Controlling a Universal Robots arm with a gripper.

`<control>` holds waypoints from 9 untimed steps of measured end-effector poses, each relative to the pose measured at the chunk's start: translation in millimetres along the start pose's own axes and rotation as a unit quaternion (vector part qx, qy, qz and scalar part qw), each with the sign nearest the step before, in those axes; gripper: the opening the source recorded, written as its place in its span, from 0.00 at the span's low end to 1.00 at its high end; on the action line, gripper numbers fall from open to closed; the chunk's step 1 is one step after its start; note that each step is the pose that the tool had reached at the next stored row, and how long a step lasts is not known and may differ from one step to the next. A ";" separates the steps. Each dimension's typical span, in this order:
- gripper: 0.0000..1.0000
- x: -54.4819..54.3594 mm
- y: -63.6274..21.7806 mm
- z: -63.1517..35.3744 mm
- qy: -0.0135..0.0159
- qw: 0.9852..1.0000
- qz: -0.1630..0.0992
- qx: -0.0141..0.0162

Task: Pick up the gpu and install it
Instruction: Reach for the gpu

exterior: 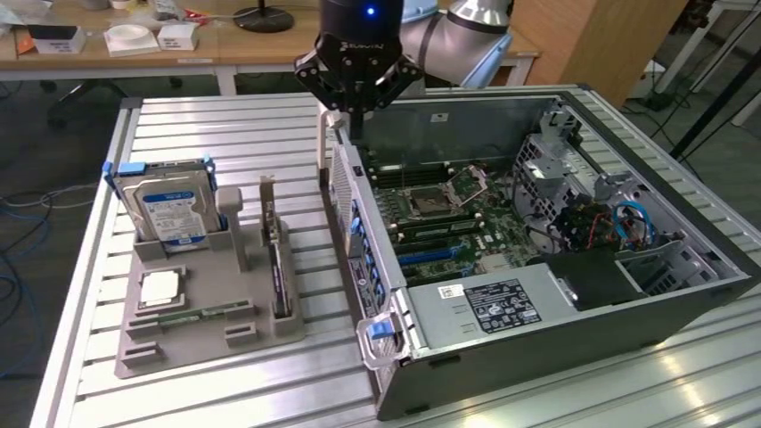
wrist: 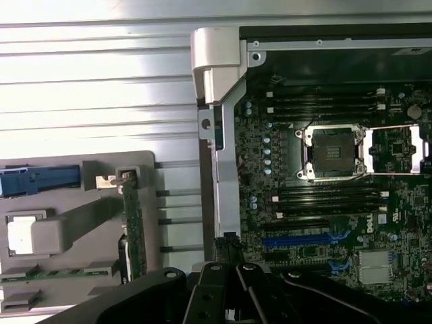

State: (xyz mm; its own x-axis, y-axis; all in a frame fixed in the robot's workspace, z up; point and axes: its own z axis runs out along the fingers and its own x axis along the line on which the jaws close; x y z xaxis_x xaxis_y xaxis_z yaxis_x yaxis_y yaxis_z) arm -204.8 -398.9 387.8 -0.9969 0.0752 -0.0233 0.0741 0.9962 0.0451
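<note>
The gpu (exterior: 281,272) is a thin dark card standing on edge in a slot of the grey holder (exterior: 178,343), with its silver bracket (exterior: 267,192) pointing up. In the wrist view the gpu (wrist: 133,229) shows edge-on beside the case wall. My gripper (exterior: 355,120) hangs above the far end of the open computer case (exterior: 535,357), over its side wall, well away from the gpu. Its fingers come together at the tip with nothing between them. The motherboard (wrist: 324,202) lies bare inside the case, with a blue slot (wrist: 304,239) in it.
The grey holder also carries a silver hard drive with a blue-white label (exterior: 170,201), a square chip (exterior: 159,287) and a green memory stick (exterior: 196,314). The case's side wall (exterior: 351,232) stands between holder and motherboard. A desk with small boxes (exterior: 143,40) is behind the table.
</note>
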 end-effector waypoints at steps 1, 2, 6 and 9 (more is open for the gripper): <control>0.11 1.0 -0.1 0.0 0.000 1.000 0.000 0.000; 0.11 1.9 -0.1 0.1 0.000 1.000 0.000 0.000; 0.11 6.1 -0.5 0.2 0.000 1.000 0.000 0.000; 0.11 9.3 -0.7 0.2 0.000 1.000 0.000 0.000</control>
State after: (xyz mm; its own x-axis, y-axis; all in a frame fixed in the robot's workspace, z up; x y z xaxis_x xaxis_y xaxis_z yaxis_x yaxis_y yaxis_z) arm -214.1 -398.9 387.4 -0.9969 0.0753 -0.0232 0.0742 0.9962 0.0450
